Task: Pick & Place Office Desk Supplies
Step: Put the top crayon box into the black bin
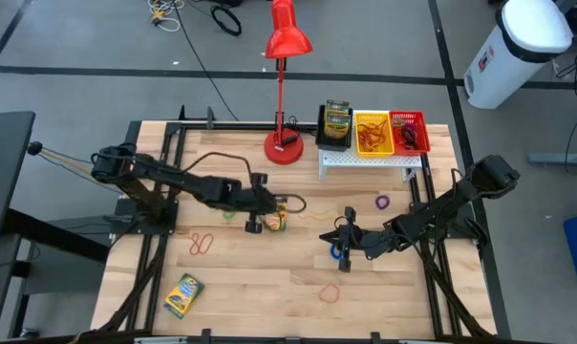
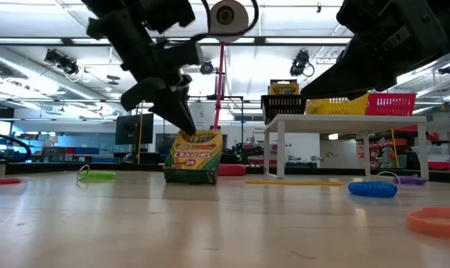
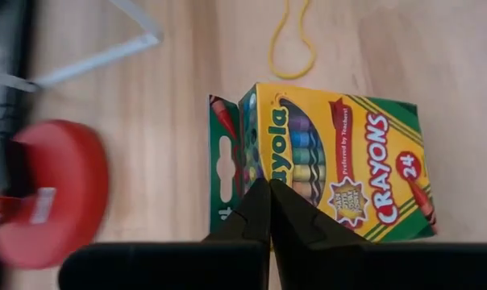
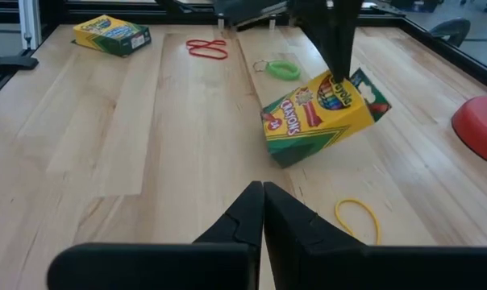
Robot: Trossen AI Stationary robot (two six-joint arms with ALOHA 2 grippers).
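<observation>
Mid-table, just near of the red lamp base (image 1: 284,148): left gripper (image 1: 269,212) pinched fully shut on the top flap edge of a Crayola crayon box (image 1: 275,220), box tilted on one bottom edge, one corner on the wood. Grip thin and off-centre, so likely to swing or slip; best lifted slowly and straight up before any sideways travel, kept clear of the lamp base and stem on the way to the black mesh bin (image 1: 336,124) at the left end of the white riser shelf (image 1: 370,159). Yellow bin (image 1: 373,134) and red bin (image 1: 409,132) alongside, both holding bands. Right gripper (image 1: 344,236) closed, empty, low over the table near a blue band (image 1: 337,252); close enough to the carry path to watch. Second crayon box (image 1: 183,293) near left. Loose bands scattered: green (image 1: 229,212), red (image 1: 202,244), yellow (image 1: 312,215), purple (image 1: 382,202), orange (image 1: 329,292).
</observation>
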